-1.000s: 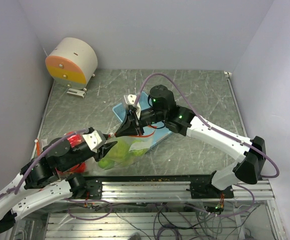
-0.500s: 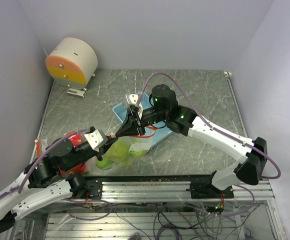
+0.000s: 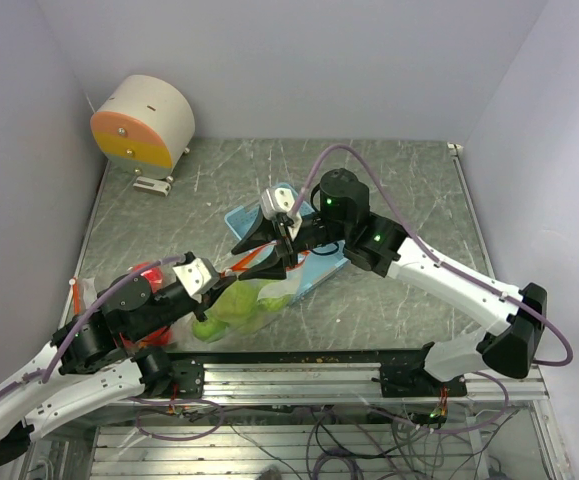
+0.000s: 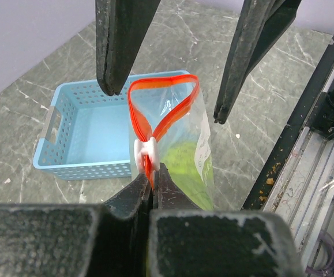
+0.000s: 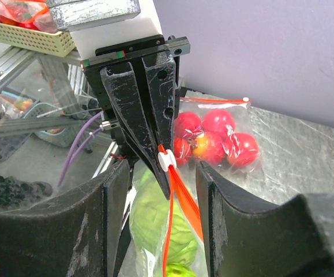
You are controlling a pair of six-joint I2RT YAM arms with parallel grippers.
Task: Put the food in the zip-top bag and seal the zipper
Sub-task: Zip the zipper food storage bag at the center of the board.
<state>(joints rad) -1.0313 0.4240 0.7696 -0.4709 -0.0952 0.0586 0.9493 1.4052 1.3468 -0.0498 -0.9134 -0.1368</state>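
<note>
The clear zip-top bag [image 3: 247, 302] [image 4: 185, 144] hangs between the arms with green melon-like food [image 4: 181, 167] [image 5: 155, 225] inside. Its red-orange zipper [image 4: 162, 103] [image 5: 181, 196] gapes in a loop beyond the white slider [image 4: 145, 149] [image 5: 167, 159]. My left gripper [image 3: 227, 272] [image 4: 153, 173] [image 5: 165, 183] is shut on the zipper just behind the slider. My right gripper [image 3: 253, 257] [image 4: 165, 105] [image 5: 162, 168] is open, one finger on each side of the bag's mouth, touching nothing. Red food [image 5: 213, 138] lies in a second clear bag [image 3: 149, 280] under the left arm.
The light blue basket [image 3: 237, 218] [image 4: 80, 170] sits empty on the table behind the bag, partly under the right arm. A round cream and orange drum [image 3: 144, 122] stands at the back left. The metal rail [image 3: 299, 365] runs along the table's near edge.
My right gripper has opened and let go of the bag's mouth. My left gripper has shut on the zipper by the slider. The bag's mouth now hangs from the left gripper.
</note>
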